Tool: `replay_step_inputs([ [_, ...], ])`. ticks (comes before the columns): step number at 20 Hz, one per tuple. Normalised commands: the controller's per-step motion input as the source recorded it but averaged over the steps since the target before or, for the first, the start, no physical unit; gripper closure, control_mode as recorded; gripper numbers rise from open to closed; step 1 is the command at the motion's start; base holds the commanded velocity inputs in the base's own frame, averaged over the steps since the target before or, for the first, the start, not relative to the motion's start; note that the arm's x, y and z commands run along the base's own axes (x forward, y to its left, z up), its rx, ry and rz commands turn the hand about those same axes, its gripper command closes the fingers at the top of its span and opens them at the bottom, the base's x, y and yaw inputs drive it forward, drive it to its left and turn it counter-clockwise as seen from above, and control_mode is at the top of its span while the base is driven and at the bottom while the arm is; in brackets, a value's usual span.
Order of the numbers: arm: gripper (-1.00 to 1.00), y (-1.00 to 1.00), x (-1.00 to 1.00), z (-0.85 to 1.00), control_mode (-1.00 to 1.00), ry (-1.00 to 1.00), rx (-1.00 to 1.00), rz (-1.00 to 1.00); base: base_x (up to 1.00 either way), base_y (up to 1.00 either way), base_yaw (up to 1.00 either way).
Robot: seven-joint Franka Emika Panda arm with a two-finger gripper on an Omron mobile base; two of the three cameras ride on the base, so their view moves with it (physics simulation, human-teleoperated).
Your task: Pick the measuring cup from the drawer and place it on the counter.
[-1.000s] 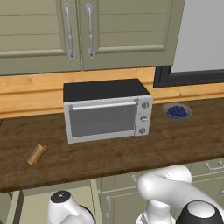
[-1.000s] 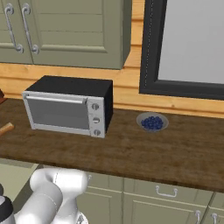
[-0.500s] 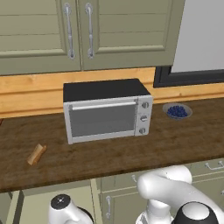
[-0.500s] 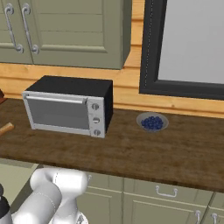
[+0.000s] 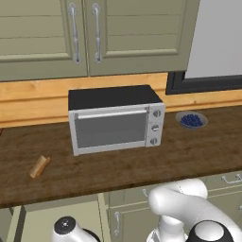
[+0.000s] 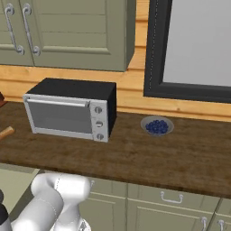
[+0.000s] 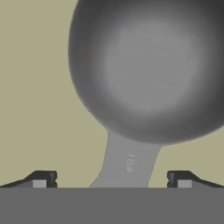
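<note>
Close below the hand, the grey metal measuring cup (image 7: 151, 65) lies on the pale floor of the drawer (image 7: 39, 109). Its round bowl is large in the hand view, and its flat handle (image 7: 127, 162) runs down between my fingertips. My gripper (image 7: 111, 180) is open, with one dark fingertip (image 7: 41, 179) on each side of the handle and a wide gap to it on both sides. The handle's end is hidden. The dark brown counter (image 5: 142, 165) runs above the open drawer's pale interior (image 5: 42, 222).
A silver toaster oven (image 5: 113, 120) stands mid-counter, with a small bowl of blueberries (image 5: 191, 119) to its right. A tan wooden stick (image 5: 39, 166) lies at the counter's left. Sage-green wall cabinets (image 5: 94, 33) hang above, and my white arm (image 5: 184, 208) folds down below the counter's front edge.
The arm's dark joint at the bottom of the left base view has sunk slightly lower. Everything on the counter is unchanged.
</note>
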Motion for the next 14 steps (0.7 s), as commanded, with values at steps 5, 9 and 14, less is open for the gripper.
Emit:
replay_step_inputs([
  [5, -1.0, -0.16, 0.0, -0.09, -1.0, -0.01, 0.0, -0.01, 0.0, 0.0, 0.0],
  [9, -1.0, -0.04, 0.1, -0.1, -1.0, 0.0, 0.0, -0.03, 0.0, 0.0, 0.0],
  [14, -1.0, 0.0, 0.2, -0.14, -1.0, 0.0, 0.0, -0.03, 0.0, 0.0, 0.0],
])
